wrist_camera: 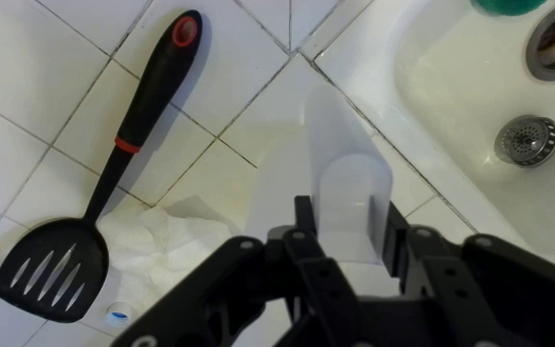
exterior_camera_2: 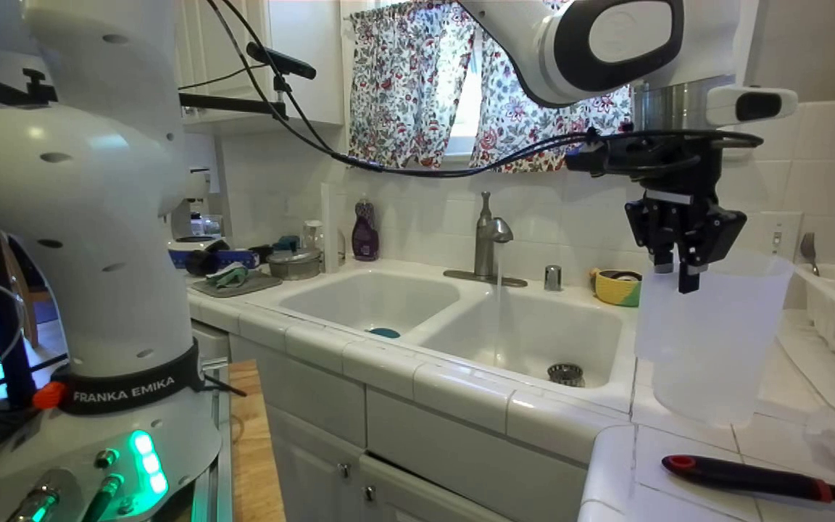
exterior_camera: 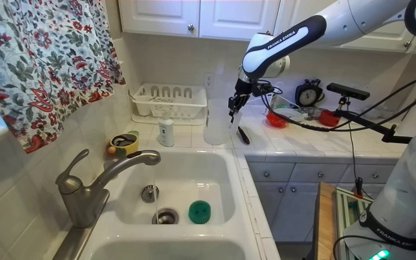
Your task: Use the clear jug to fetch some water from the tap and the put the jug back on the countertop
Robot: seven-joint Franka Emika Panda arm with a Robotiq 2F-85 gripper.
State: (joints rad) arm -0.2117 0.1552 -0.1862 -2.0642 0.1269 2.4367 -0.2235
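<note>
The clear jug [exterior_camera: 215,124] stands upright on the white tiled countertop [exterior_camera: 284,139] by the sink corner; it also shows in an exterior view [exterior_camera_2: 715,348]. My gripper [exterior_camera: 232,115] is at its handle, pointing down, and shows in an exterior view too [exterior_camera_2: 675,277]. In the wrist view the handle [wrist_camera: 350,202] lies between my fingers [wrist_camera: 347,231], which appear closed against both sides of it. The grey tap [exterior_camera: 81,202] is in both exterior views [exterior_camera_2: 486,243]. Its lever is raised and a thin water stream [exterior_camera_2: 499,312] runs into the sink. Any water in the jug cannot be made out.
A black spatula [wrist_camera: 157,86] and crumpled tissue [wrist_camera: 171,236] lie beside the jug. The white dish rack [exterior_camera: 172,108] and white bottle [exterior_camera: 166,130] stand behind and beside it. The double sink [exterior_camera: 222,231] holds a green scrubber [exterior_camera: 199,212]. A yellow pot [exterior_camera: 130,144] stands near the tap.
</note>
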